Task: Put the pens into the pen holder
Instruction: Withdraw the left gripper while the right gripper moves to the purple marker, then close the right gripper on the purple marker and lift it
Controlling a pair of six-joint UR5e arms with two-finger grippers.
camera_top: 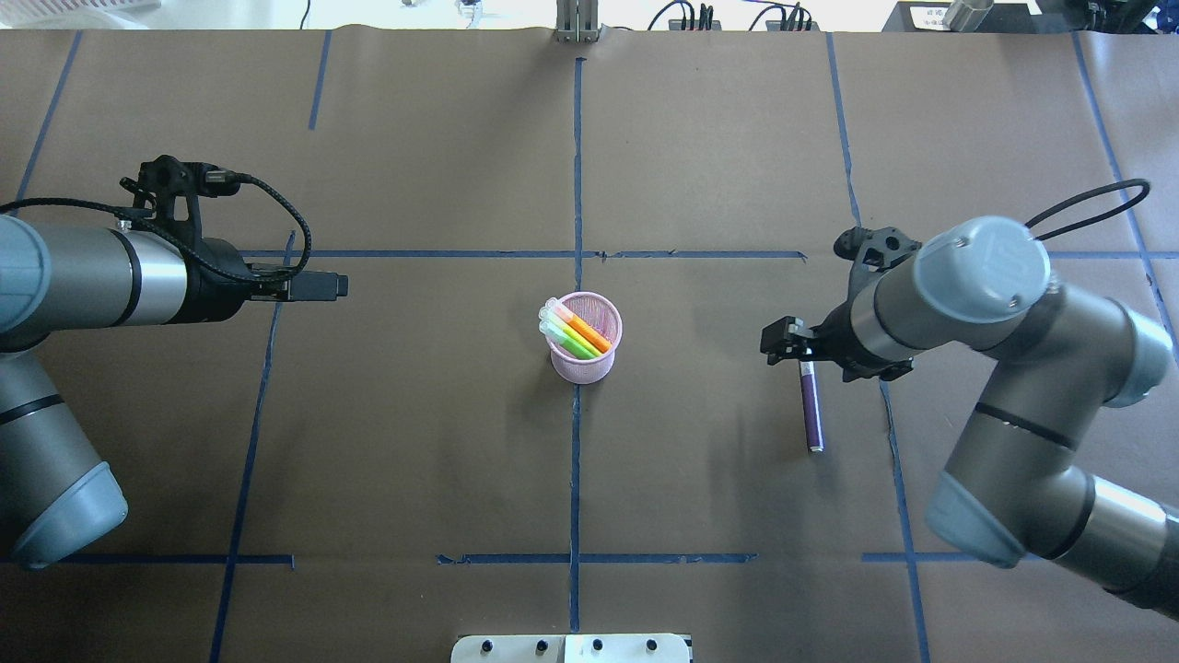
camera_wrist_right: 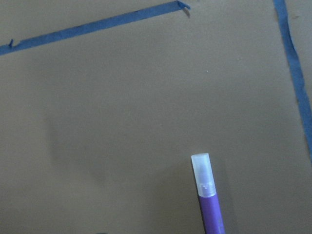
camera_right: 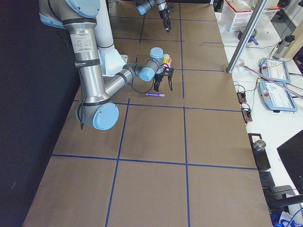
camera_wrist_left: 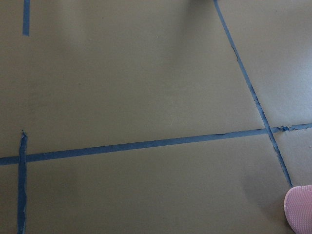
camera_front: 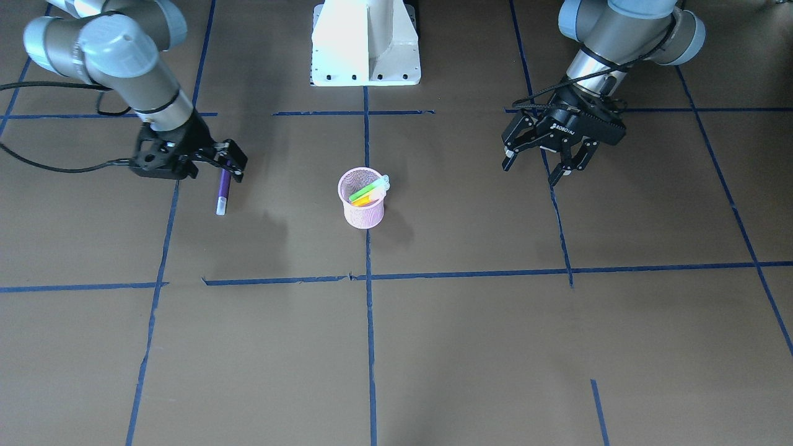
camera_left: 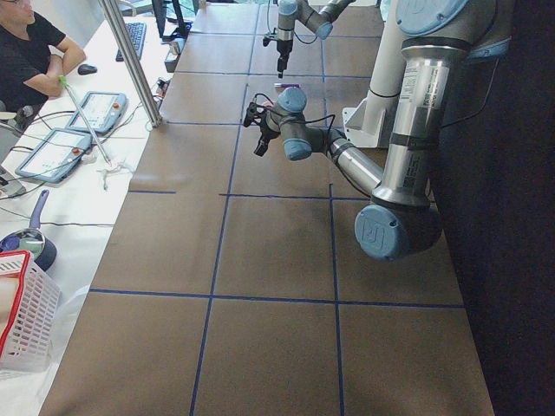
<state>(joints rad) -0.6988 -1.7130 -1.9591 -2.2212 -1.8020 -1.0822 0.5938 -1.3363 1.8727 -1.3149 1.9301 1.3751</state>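
The pink mesh pen holder [camera_front: 362, 209] stands upright at the table's middle and also shows in the overhead view [camera_top: 582, 365]. A green pen [camera_front: 367, 190], an orange pen [camera_top: 589, 333] and a yellow one lean in it. The purple pen [camera_front: 222, 193] lies flat on the table, also in the overhead view [camera_top: 811, 410] and the right wrist view [camera_wrist_right: 210, 214]. My right gripper [camera_front: 232, 168] hovers just above the pen, open, not gripping it. My left gripper [camera_front: 531, 173] is open and empty, raised well to the holder's other side. The holder's edge shows in the left wrist view [camera_wrist_left: 300, 209].
The white robot base [camera_front: 365, 43] stands behind the holder. Blue tape lines cross the brown table. Beyond the far table edge are an operator [camera_left: 26, 43], tablets, a metal pole [camera_left: 130, 61] and a white basket [camera_left: 22, 312].
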